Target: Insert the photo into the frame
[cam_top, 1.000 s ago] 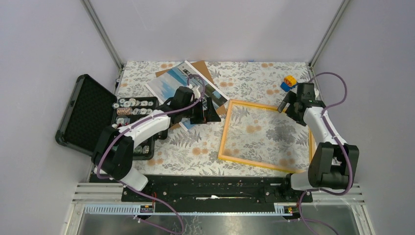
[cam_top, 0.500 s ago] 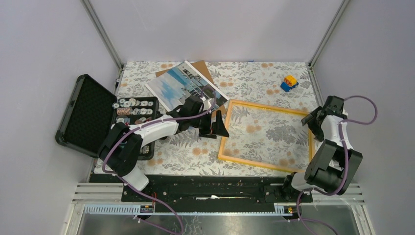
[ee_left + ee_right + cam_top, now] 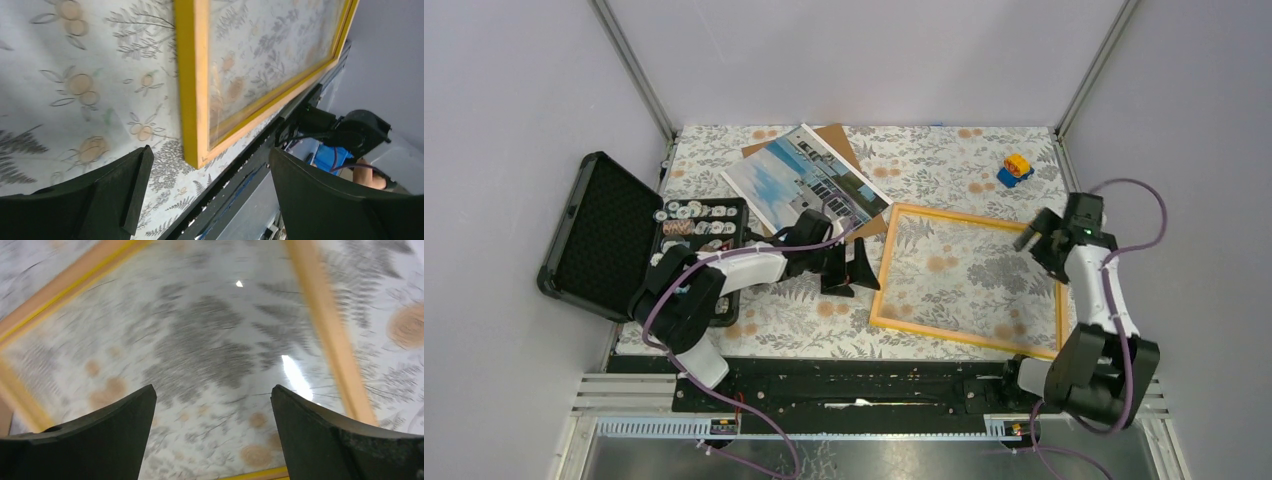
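Looking down from above, I see the large rectangular paper print of blue sky and a white building [image 3: 794, 180] lying face up toward the far left corner of the floral tabletop [image 3: 924, 160]. It rests partly over a plain brown hardboard sheet [image 3: 839, 140]. The thin yellow-orange picture frame with its clear pane [image 3: 882, 262] lies flat toward the near right corner. Its far left corner is near the print's closest corner.

My left hand [image 3: 209, 152] sits low beside the frame's left rail, fingers apart with nothing between them. My right hand [image 3: 212, 390] is over the pane by the right rail, likewise spread and empty.

I judge the step in hand to be fetching the print, which nothing holds yet. Paper this flat gives little to pinch, so I would bring the left hand in low at a corner that overhangs the board. I would slip one finger beneath it and close gently to avoid creasing it. I would keep the right hand ready to steady the frame, and carry the print level so its corners meet the rails squarely.
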Robot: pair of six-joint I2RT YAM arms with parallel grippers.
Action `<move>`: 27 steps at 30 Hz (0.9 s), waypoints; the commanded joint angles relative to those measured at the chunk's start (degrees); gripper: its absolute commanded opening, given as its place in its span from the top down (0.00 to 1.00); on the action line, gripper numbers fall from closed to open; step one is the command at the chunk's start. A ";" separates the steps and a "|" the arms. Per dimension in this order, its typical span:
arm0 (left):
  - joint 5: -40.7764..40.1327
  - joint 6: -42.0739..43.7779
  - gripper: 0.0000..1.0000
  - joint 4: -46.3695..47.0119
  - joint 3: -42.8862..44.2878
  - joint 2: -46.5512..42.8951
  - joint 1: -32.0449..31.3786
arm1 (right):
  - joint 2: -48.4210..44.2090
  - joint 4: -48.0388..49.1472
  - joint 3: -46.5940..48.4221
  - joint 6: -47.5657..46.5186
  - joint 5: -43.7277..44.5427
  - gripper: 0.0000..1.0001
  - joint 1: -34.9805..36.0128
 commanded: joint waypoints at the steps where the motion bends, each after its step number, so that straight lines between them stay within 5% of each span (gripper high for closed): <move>1: -2.34 -0.79 0.06 3.94 -1.05 -5.03 2.87 | -6.43 -4.52 4.70 -2.33 -3.80 0.07 12.27; 5: -1.61 -1.86 0.04 4.93 -1.99 -8.00 7.28 | -6.39 -3.94 4.02 -0.87 -10.47 0.11 29.08; 14: 3.98 -3.39 0.03 6.35 -1.66 -9.81 16.34 | 6.18 -4.87 8.94 -6.03 0.24 0.22 64.20; 27: 7.21 -3.77 0.02 7.12 -1.58 -7.88 21.32 | 13.56 -3.28 6.71 -18.24 5.28 0.48 78.33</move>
